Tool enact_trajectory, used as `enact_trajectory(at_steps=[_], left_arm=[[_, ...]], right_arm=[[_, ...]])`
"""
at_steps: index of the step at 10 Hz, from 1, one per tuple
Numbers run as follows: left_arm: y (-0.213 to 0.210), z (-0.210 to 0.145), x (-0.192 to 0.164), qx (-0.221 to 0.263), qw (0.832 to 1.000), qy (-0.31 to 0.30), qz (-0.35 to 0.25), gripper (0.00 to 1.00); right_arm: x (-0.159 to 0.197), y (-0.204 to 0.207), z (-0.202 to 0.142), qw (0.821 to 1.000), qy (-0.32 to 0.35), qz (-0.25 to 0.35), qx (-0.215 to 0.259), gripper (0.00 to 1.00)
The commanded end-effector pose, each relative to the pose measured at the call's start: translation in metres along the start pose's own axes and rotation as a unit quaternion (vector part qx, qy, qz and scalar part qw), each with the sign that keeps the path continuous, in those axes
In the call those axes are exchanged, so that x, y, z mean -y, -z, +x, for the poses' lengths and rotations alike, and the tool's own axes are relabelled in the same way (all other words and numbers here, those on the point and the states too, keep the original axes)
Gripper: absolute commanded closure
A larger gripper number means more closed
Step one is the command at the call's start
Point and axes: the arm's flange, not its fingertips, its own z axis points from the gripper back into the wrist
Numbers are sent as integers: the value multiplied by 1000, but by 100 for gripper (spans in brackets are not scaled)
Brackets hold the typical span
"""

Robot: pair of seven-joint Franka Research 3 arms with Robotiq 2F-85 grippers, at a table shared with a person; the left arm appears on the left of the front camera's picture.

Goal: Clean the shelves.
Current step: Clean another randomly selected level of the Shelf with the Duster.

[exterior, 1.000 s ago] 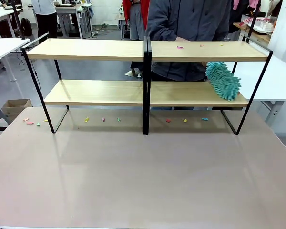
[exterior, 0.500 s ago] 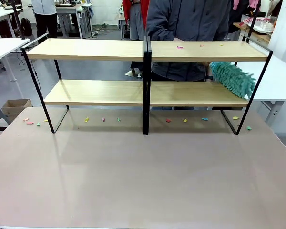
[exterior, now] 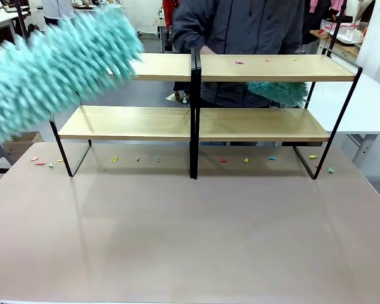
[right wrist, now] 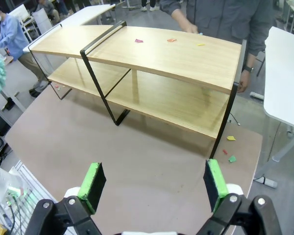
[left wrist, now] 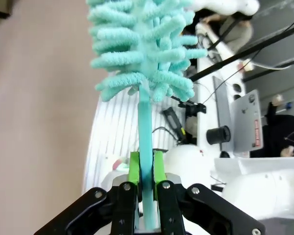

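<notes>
Left wrist view: left gripper (left wrist: 146,164) pinches duster (left wrist: 142,54) handle
Right gripper (right wrist: 153,185): wide, empty
Shelves (exterior: 272,68): top-board scraps (exterior: 239,63) should be swept lightly

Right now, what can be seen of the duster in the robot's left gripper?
The duster is teal, with a fluffy head of soft, noodle-like strands on a thin, flat, plastic-looking handle. The left gripper is shut on the handle, its green-padded fingers pressing both sides. In the front view the head is blurred, held aloft and tilted before the left end of the shelves. Nothing else visibly touches it.
</notes>
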Motion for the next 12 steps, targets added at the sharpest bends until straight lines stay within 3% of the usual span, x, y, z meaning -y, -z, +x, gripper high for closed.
enact_trajectory(at_steps=[1, 2, 3, 5, 7, 8, 9, 10, 11, 12], left_arm=[[-26, -10, 5, 13, 1000, 13, 24, 88], [-26, -10, 5, 13, 1000, 13, 24, 88], [2, 1, -2, -2, 1000, -1, -2, 88], [16, 10, -10, 25, 994, -104, -2, 88], [59, 51, -14, -30, 991, -127, 24, 88], [88, 69, -13, -58, 989, -134, 5, 88], [128, 87, -17, -86, 979, -176, 61, 88], [172, 101, -23, -145, 970, -185, 56, 88], [212, 111, -24, -175, 960, -193, 97, 88], [231, 117, -21, -199, 960, -173, 98, 88]], right_arm=[[0, 0, 1, 1000, 0, 0, 0, 0], [0, 0, 1, 1000, 0, 0, 0, 0], [0, 0, 1, 1000, 0, 0, 0, 0], [0, 0, 1, 1000, 0, 0, 0, 0], [0, 0, 1, 1000, 0, 0, 0, 0], [0, 0, 1, 1000, 0, 0, 0, 0], [0, 0, 1, 1000, 0, 0, 0, 0], [0, 0, 1, 1000, 0, 0, 0, 0], [0, 0, 1, 1000, 0, 0, 0, 0], [0, 0, 1, 1000, 0, 0, 0, 0]])
